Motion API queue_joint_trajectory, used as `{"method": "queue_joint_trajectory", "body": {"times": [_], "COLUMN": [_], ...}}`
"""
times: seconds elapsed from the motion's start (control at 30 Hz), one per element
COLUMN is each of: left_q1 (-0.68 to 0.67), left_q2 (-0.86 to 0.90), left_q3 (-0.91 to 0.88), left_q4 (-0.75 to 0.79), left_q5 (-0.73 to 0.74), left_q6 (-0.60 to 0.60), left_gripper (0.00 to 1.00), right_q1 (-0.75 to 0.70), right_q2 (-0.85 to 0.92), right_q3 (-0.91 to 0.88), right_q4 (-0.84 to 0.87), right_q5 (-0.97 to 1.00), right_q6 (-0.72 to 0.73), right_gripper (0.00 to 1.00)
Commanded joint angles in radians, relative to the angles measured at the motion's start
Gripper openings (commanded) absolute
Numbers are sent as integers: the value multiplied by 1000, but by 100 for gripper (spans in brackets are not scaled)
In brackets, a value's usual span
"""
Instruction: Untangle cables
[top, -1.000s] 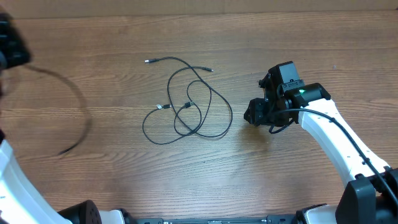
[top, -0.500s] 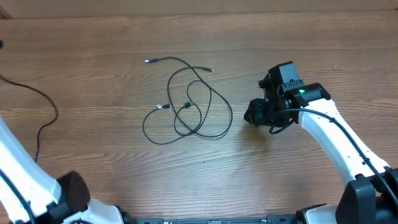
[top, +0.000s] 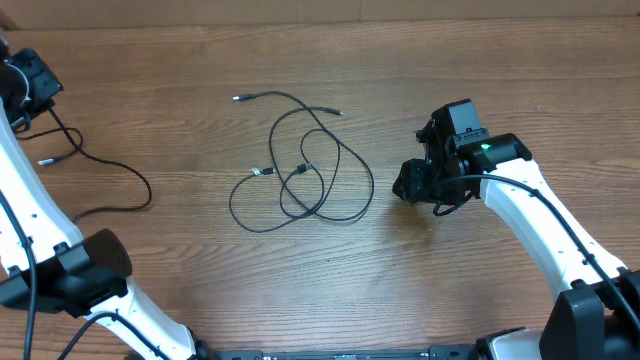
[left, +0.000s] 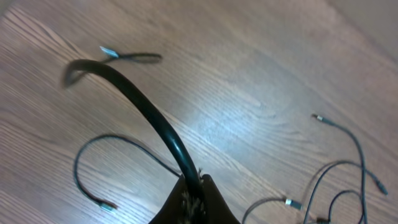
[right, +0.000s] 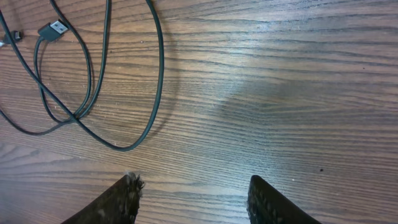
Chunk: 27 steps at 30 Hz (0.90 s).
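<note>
A tangle of thin black cables (top: 305, 170) lies looped at the table's middle, with silver-tipped plugs at its ends. It also shows in the left wrist view (left: 339, 171) and in the right wrist view (right: 93, 81). My left gripper (top: 30, 85) is at the far left, shut on a separate black cable (top: 110, 175) that trails over the table to the right. In the left wrist view the jaws (left: 193, 202) pinch this cable (left: 152, 112), which arcs up and away. My right gripper (top: 410, 185) is open and empty just right of the tangle, with its jaws (right: 193, 199) above bare wood.
The wooden table (top: 480, 60) runs to a far edge along the top of the overhead view. A USB plug (right: 53, 28) of the tangle lies at the upper left of the right wrist view. The white right arm (top: 540, 230) crosses the lower right.
My left gripper has swung about at the far left with the separate cable, and the cable's loose part now lies spread on the table. The tangle and the right arm have not moved.
</note>
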Motion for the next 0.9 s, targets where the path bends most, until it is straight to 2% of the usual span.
{"method": "queue_joint_trajectory", "body": {"times": [0.0, 0.4, 0.43, 0.47, 0.5, 0.57, 0.6, 0.87], "left_q1": [0, 0, 0, 0, 0, 0, 0, 0], "left_q2": [38, 72, 72, 72, 72, 72, 72, 72], "left_q3": [8, 8, 8, 8, 8, 8, 8, 8], "left_q4": [-13, -46, -47, -48, -51, -54, -54, -61], "left_q5": [19, 19, 19, 19, 19, 19, 19, 19], "left_q6": [-6, -6, -6, -6, -6, -6, -6, -6], "left_gripper": [6, 6, 9, 19, 39, 84, 98, 100], "right_q1": [0, 0, 0, 0, 0, 0, 0, 0], "right_q2": [3, 3, 3, 3, 3, 3, 3, 3], "right_q3": [15, 15, 15, 15, 15, 15, 15, 15], "right_q4": [3, 0, 0, 0, 0, 0, 0, -1], "right_q5": [11, 11, 11, 11, 11, 11, 11, 11], "right_q6": [-3, -4, -4, -3, -4, -4, -4, -3], "right_gripper": [54, 54, 54, 54, 54, 54, 54, 54]}}
